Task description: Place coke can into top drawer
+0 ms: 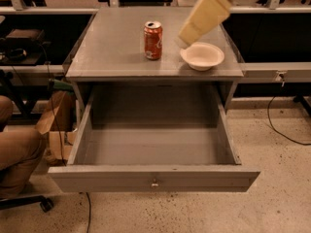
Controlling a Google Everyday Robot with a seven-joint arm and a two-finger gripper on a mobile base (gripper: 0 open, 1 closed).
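My gripper (184, 39) hung beside the coke can (152, 40); I could not tell its state. I judged it best to centre on the can, grasp mid-body, and keep it upright toward the open top drawer (194, 177).

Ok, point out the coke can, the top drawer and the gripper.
coke can (153, 42), camera view, red side wall.
top drawer (107, 178), camera view, front panel, left half.
gripper (182, 42), camera view, cream arm's lower tip, just above bowl's (214, 62) left rim.
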